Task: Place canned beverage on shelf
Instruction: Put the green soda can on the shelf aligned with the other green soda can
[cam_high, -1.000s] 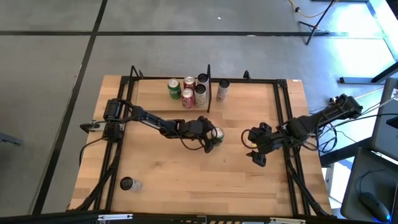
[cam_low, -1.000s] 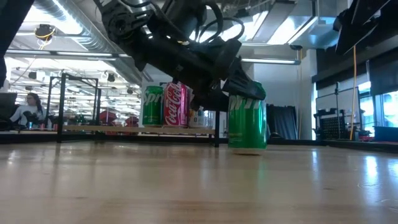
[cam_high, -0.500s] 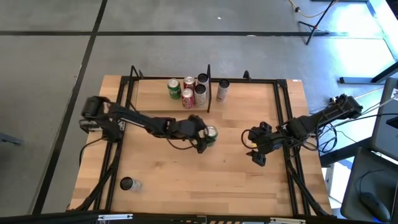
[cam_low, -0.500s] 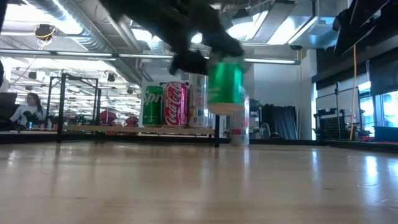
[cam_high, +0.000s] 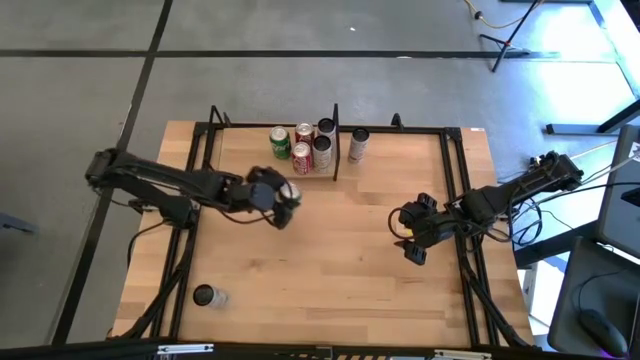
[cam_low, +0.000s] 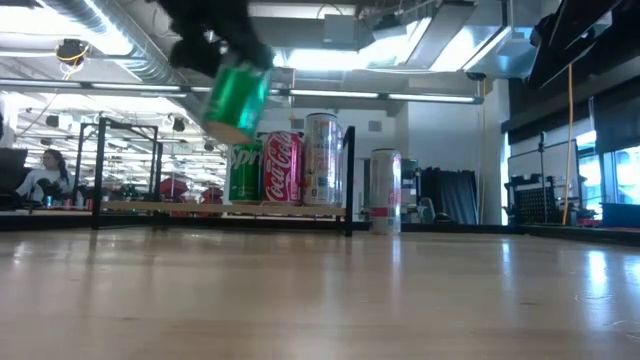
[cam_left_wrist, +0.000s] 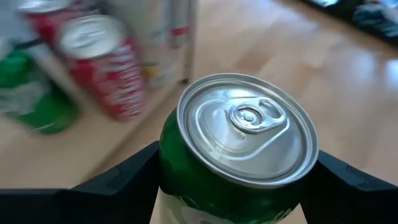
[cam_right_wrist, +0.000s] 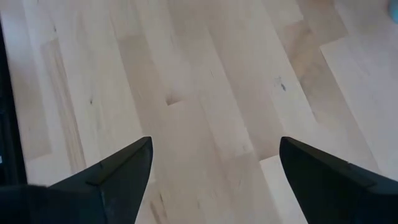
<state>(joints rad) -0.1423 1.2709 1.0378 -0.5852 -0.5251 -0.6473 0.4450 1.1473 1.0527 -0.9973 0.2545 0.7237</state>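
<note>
A robotics lab in a large industrial hall.
A wooden counter (cam_high: 330, 260) in a black frame stands on a bare concrete floor (cam_high: 300, 80), under ceiling ducts (cam_low: 120, 55) and strip lights (cam_low: 430, 97); a person (cam_low: 40, 175) sits at a far workstation, tripod legs (cam_high: 510, 45) nearby.

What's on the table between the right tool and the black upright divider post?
A pale can with a dark top in the high view, between right tool and divider post.

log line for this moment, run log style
left gripper: shut on green can, lifted off table, tilted | shelf: five cans standing | right gripper: open, idle over table's right side
</note>
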